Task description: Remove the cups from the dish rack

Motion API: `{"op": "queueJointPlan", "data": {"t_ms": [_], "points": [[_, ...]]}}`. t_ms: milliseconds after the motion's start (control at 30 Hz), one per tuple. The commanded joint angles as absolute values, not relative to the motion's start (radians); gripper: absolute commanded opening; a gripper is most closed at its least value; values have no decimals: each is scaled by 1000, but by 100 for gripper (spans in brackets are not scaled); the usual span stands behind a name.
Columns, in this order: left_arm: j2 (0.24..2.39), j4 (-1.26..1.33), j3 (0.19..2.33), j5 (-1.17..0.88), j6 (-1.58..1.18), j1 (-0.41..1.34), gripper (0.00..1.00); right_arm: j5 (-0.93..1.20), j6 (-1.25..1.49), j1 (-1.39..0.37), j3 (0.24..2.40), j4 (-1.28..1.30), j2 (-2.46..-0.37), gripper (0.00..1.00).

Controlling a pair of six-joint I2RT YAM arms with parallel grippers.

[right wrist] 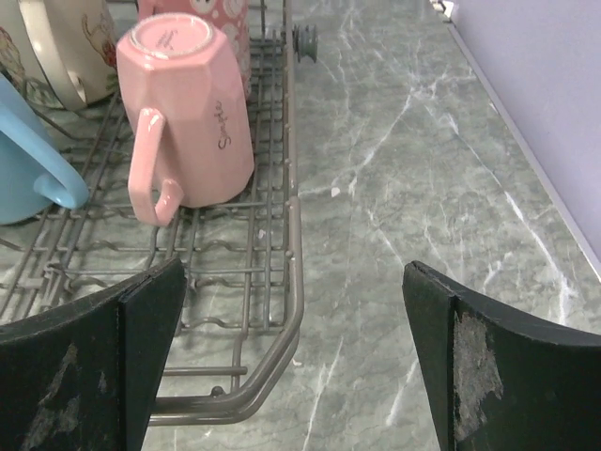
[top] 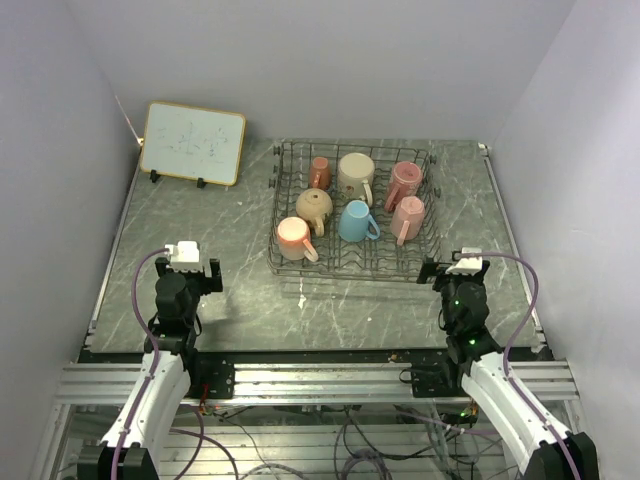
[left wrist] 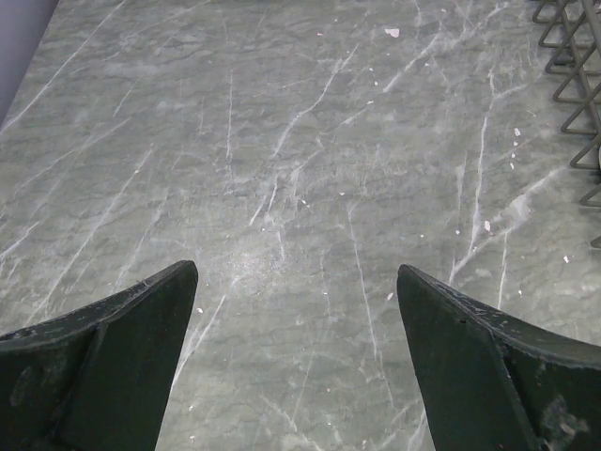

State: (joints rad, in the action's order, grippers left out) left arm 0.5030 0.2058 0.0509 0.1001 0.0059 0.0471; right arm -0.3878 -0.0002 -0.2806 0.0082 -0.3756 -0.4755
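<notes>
A: What's the surface like, and the room?

B: A grey-green marbled table (top: 230, 300) with white veins, closed in by pale lilac walls (top: 350, 60). A whiteboard (top: 193, 143) leans against the wall, far ahead of the left gripper (left wrist: 296, 272).

A: How do the grippers stand?

B: Both are spread wide, with nothing between the fingers. The left gripper hangs over the table. The right gripper (right wrist: 293, 272) is raised, just beside the near right corner of the rack (top: 352, 270).

A: Where is the rack from each?

B: It's ahead and to the right of the left gripper and apart from it; only a bit of wire shows at the upper right of that wrist view. For the right gripper, the rack's side rim runs straight ahead between the fingers, nearer the left one.

A: And the cups (top: 355, 221)?

B: All seven are in the rack. Nearest the right gripper is a pink cup (right wrist: 192, 113), bottom up, with its handle turned toward the gripper, just ahead of the left finger. To its left is a blue cup (right wrist: 23, 160), and beyond that a cream cup (right wrist: 56, 47). The others stand farther ahead and to the left.
</notes>
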Motion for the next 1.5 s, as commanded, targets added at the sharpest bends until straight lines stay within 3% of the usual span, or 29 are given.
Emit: {"op": "queueJointPlan", "data": {"t_ms": [0,367,567,700,800,900,967,1100,1300,1467], "points": [[497,260,63,88,-8,39,99,-392,-1,-279,-84,-381,-427,100],[513,262,83,21,16,38,99,-439,25,-276,-69,-418,-506,100],[672,10,365,-30,70,38,99,-408,1,-278,89,-218,-441,100],[762,-152,572,-56,112,39,99,-682,437,-277,369,23,-522,100],[819,-291,748,-115,127,39,99,-521,396,-276,556,66,-600,100],[871,-394,870,-180,137,38,99,-507,604,-275,643,96,-694,100],[899,-442,938,-196,131,38,99,-206,478,-274,592,-117,-773,100],[946,-557,1045,-186,132,38,95,70,476,-293,653,-286,-1012,100],[974,-667,1075,-150,188,38,93,-49,277,-598,957,-96,-1371,100],[1005,-722,1110,-87,213,38,98,-62,217,-714,1050,-83,-1523,97]]}}
